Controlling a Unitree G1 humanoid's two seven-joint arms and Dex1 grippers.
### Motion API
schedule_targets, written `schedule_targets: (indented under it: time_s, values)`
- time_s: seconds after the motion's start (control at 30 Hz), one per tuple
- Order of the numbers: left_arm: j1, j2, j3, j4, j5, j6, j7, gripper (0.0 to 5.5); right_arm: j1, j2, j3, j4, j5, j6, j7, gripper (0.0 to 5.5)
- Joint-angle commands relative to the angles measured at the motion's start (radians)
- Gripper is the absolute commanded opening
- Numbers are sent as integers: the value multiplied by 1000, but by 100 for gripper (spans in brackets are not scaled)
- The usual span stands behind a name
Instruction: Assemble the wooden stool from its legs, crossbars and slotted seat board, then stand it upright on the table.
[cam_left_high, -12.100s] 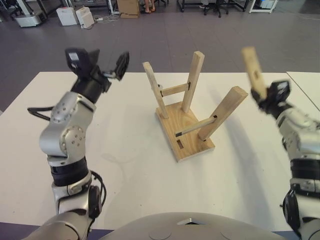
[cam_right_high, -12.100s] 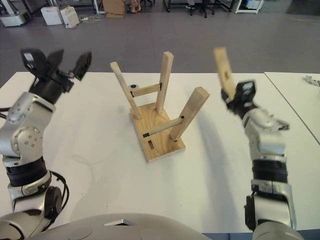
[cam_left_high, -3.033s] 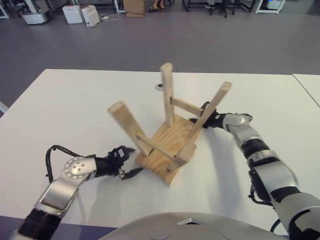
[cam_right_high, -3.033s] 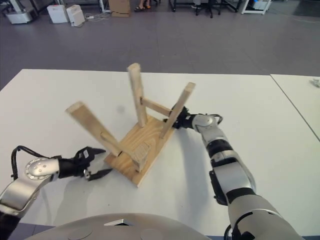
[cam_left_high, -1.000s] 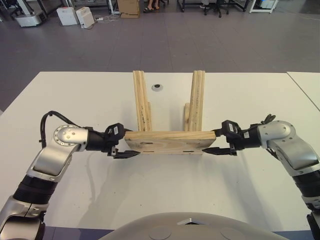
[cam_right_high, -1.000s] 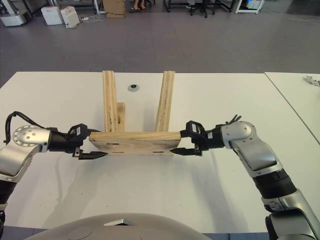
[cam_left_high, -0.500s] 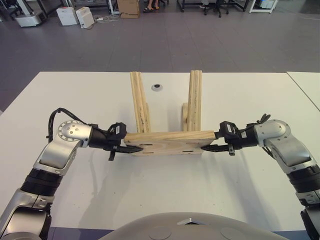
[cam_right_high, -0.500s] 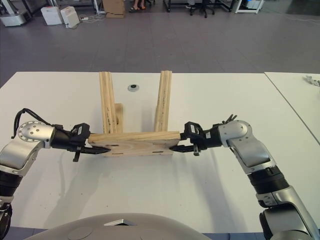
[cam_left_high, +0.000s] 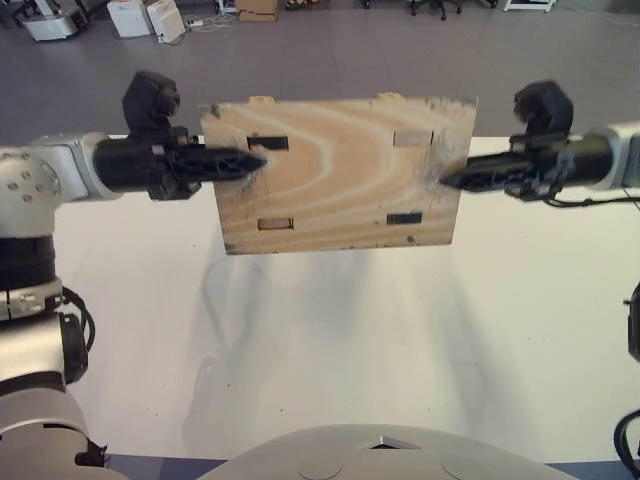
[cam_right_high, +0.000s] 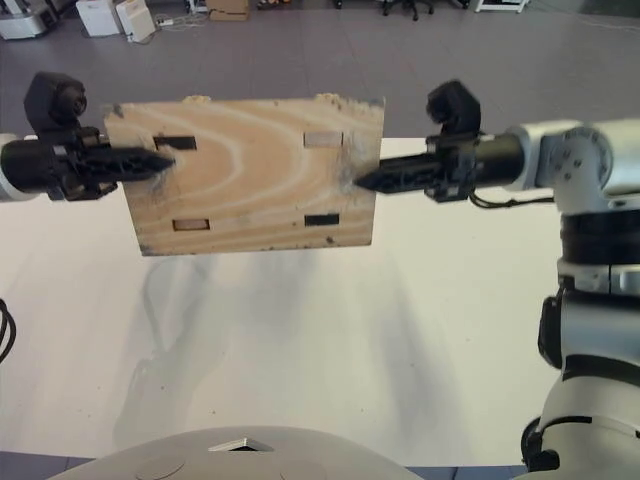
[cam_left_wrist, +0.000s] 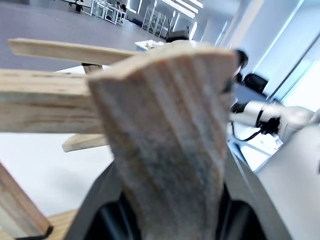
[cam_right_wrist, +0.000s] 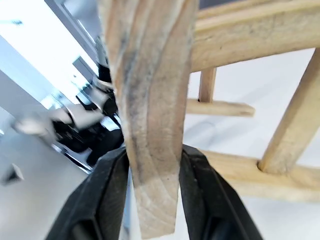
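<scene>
The assembled wooden stool hangs in the air above the white table. Its slotted seat board faces me, with several dark slots on its face. My left gripper is shut on the board's left edge and my right gripper on its right edge. In the left wrist view the board's edge sits between the dark fingers, with a leg beyond. The right wrist view has the other edge clamped between fingers, with a leg and crossbar behind. From the head the board hides the legs.
The table top below the stool carries the stool's shadow. Grey floor lies beyond the far table edge, with white boxes far back on the left.
The stool lay on its side on the table with both grippers at the seat's ends. Now both arms have lifted it and turned it, so the seat's face points at me.
</scene>
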Motion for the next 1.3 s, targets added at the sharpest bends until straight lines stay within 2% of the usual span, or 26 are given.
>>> schedule_targets:
  time_s: [0.03,0.1,0.2,0.23,0.33,0.4,0.43,0.47,0.6,0.8,0.9,1.0,1.07,1.13,1.23,1.3]
  values:
    - [-268,156,-168,173,-642,282,223,131,-546,76,308,324,436,234,98,134]
    - [-210,141,-235,201,-782,257,281,131,-464,8,474,269,625,234,99,133]
    - [-130,143,-271,204,-804,274,262,131,-348,-145,668,113,891,234,88,133]
    - [-93,128,-261,190,-804,259,285,131,-281,-179,663,51,924,234,53,133]
    - [70,18,-214,60,-804,138,482,131,-112,-274,679,58,1033,234,-94,133]
    - [146,-29,-203,57,-804,111,564,131,-63,-286,703,103,1106,234,-170,191]
    - [164,-41,-199,66,-804,111,585,168,-51,-279,708,127,1126,234,-197,216]
    - [160,-50,-202,89,-804,122,595,181,-27,-272,702,145,1137,234,-234,233]
    - [185,-105,-152,109,-804,103,740,253,107,-243,591,196,1142,188,-431,316]
    - [252,-131,-30,81,-804,77,920,364,364,-188,292,132,1142,20,-806,435]
    - [275,-96,31,98,-804,80,952,419,476,-143,114,63,1142,-71,-975,497]
    - [283,40,124,107,-802,113,877,464,567,-120,-98,-12,1142,-169,-1074,537]
    - [372,125,210,43,-617,76,773,498,640,-109,-248,-55,1067,-274,-1079,537]
    - [469,139,203,19,-311,-156,677,520,710,-54,-300,-90,831,-460,-1044,537]
    - [498,-41,74,78,219,-743,808,520,704,131,-103,57,153,-1082,-1159,537]
    - [542,-148,-34,63,478,-992,906,520,639,238,-39,210,-60,-1298,-1205,537]
